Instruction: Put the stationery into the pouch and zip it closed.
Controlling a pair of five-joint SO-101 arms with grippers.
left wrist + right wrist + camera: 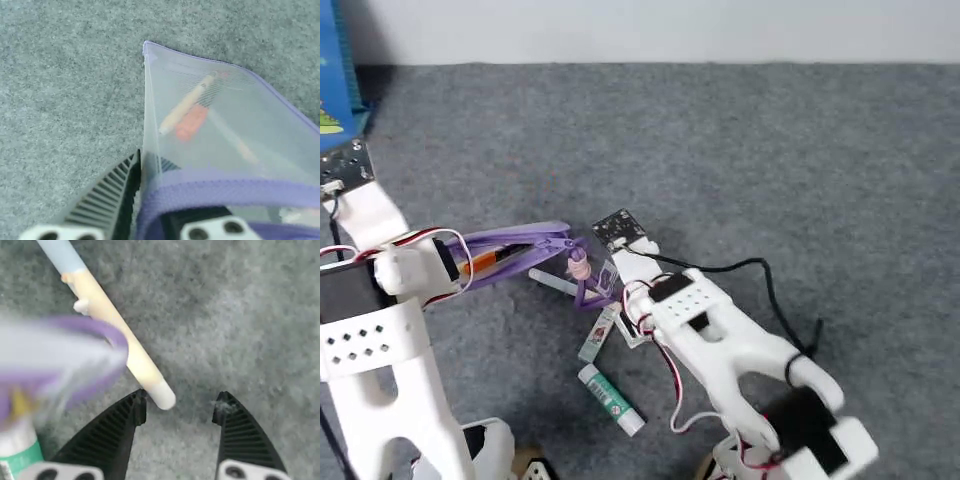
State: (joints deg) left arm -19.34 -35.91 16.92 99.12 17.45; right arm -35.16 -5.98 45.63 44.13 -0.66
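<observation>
Right end effector (pixel 181 399) is released; the pen (pixel 115 330) slants away from it, near tip just beside 1 finger. Left end effector (pixel 142 172) grasps the pouch (pixel 225 135).

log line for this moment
left gripper: shut on pouch | right gripper: open at pen | in pouch: pencil | outside: glue stick

Stationery scattered on grey felt-covered table (pixel 770 150)
1 glue stick (pixel 610 400), 1 pale pen (pixel 553 283) and 1 small labelled bar (pixel 600 333) lie close together.
</observation>
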